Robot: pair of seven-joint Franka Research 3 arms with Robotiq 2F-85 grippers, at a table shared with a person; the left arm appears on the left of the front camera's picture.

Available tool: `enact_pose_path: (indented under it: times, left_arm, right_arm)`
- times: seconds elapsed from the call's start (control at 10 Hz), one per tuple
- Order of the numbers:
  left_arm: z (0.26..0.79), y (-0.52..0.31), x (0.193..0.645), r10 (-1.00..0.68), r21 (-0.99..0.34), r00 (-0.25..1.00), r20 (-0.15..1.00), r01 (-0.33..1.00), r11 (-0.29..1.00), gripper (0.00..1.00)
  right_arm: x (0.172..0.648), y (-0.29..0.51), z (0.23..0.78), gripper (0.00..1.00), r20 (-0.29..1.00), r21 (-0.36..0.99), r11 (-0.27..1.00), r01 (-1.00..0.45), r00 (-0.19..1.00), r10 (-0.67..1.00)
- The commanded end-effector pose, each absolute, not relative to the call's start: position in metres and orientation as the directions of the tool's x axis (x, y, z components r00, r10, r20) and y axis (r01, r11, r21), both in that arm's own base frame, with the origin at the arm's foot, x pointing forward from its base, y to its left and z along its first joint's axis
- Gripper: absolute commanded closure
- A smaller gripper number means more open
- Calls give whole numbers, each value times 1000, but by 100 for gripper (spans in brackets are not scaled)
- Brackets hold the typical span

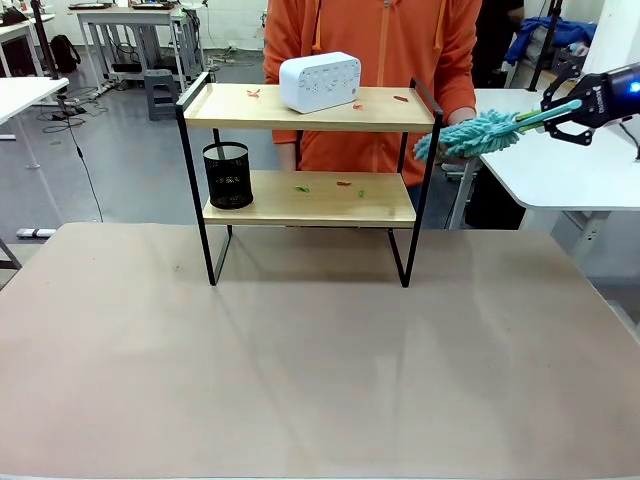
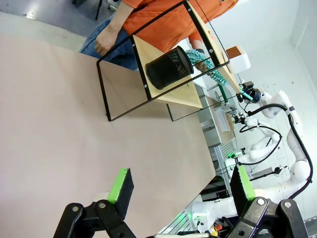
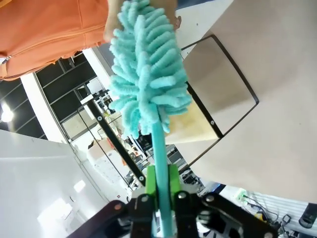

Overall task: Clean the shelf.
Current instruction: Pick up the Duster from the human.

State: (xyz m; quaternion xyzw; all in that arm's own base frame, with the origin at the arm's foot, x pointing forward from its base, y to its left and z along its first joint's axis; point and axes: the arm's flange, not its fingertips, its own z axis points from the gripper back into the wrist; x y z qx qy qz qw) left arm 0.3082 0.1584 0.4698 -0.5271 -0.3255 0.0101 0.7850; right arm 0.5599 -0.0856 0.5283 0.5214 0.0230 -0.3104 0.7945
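Right gripper is pinching the teal stick of a fluffy duster — in the right wrist view the green pads are clamped on either side of it. The duster head is in the air at the right end of the shelf, about level with the top board; can't tell whether it touches the frame. Left gripper is spread wide with nothing between the pads, over the tan tabletop. Shelf stands far-middle on the table: white box on the top board, black mesh cup at the left end of the lower board, small red scraps on both, green ones on the lower only. Person in orange just behind it.
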Motion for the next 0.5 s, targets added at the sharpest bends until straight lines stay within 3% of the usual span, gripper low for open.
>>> enact_pose_path:
  times: [0.0,0.2,0.4]
  left_arm:
    - [471,157,309,363,-827,771,523,355,436,0]
    - [471,157,309,363,-827,771,523,355,436,0]
    - [471,157,309,363,-827,771,523,355,436,0]
  right_arm:
    - [558,-90,529,100,-364,819,275,504,826,-430]
    - [543,-91,536,100,-332,821,323,471,854,-401]
    - [481,-100,568,100,-144,810,510,288,942,-304]
